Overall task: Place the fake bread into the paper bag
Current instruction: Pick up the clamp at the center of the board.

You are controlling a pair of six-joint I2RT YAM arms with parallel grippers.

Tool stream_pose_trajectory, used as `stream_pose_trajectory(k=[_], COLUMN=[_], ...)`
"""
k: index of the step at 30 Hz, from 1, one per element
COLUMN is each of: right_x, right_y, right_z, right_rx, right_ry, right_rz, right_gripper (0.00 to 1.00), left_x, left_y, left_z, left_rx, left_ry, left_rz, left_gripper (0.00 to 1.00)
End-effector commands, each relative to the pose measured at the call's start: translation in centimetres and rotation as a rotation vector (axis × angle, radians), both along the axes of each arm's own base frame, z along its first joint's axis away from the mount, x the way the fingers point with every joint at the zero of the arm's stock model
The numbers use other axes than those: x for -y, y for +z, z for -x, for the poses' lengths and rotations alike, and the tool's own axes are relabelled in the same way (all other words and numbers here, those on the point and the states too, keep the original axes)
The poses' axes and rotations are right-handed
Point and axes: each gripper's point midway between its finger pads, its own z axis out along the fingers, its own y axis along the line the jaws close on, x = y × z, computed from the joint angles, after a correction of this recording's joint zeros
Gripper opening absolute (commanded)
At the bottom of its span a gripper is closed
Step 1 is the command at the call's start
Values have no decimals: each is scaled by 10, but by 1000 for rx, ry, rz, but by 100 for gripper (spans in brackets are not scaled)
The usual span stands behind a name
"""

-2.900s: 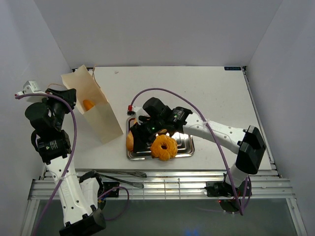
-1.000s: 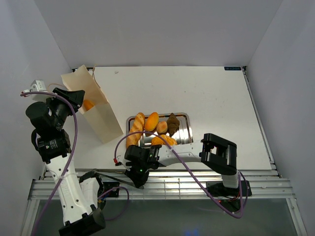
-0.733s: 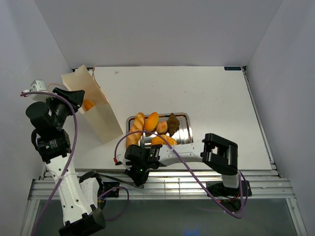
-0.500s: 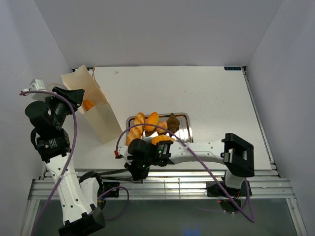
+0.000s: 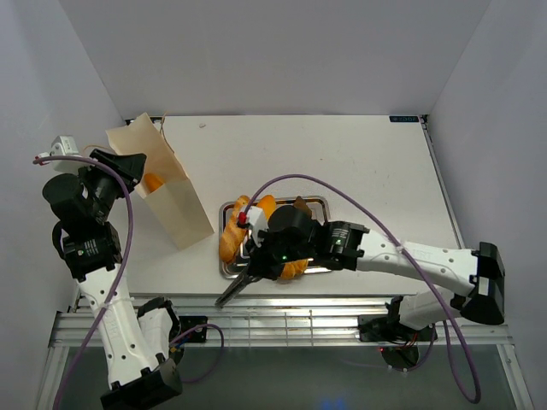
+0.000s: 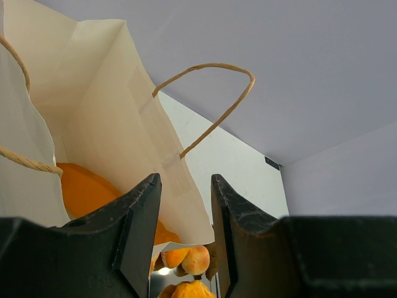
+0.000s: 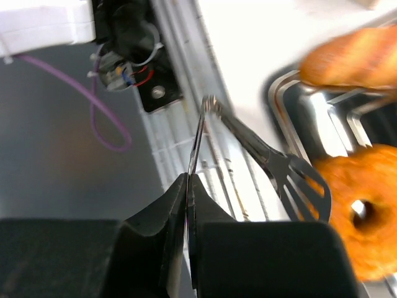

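- Swung back from the near rail, the right gripper (image 7: 188,180) now hangs over the near edge of the desk (image 5: 359,154). Its fingers are pinched tight on one arm of the metal tongs (image 7: 267,158), which it has lifted.
- The slotted tong ends reach toward an orange ring doughnut (image 7: 356,217) in the steel tray (image 5: 320,204).
- The tray sits near the middle of the desk's near edge, and a golden baguette (image 5: 229,237) leans over its left rim.
- Farther back, by the left edge, the paper bag (image 5: 175,205) stands tilted and open, with an orange loaf (image 6: 80,189) inside.
- The left gripper (image 6: 184,183) is at the bag's mouth. Its fingers are partly spread with nothing between them, and the bag's wall is beyond their tips.
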Motion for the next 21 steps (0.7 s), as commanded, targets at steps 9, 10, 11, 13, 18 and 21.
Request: stream_pose_trajectory(k=[9,10,11,13,18,21], right_x=[88,102,112,133,196,219], right_y=[69,81,87,112,128,138], right_z=[-81,-90,-103,-124,-176,-194], right_rx=[75,93,132,173,262,260], right_ry=[-358,-410,-480,-581,-825,-903], right_rz=[-113,-105,-88,-92,64,129], right_gripper=[8,8,8,8,8,8], left_x=[4,4,5,6,5,7], left_y=[19,18,18,19,21,17], left_z=[1,0,0,2,-1,-1], left_rx=[49,46,47,52,53,47], left_ry=[-22,-25,-25,-28,-30,-40], left_rz=[-17,-15,-11,-11,-17,-6], left_gripper=[49,49,49,49,49,49])
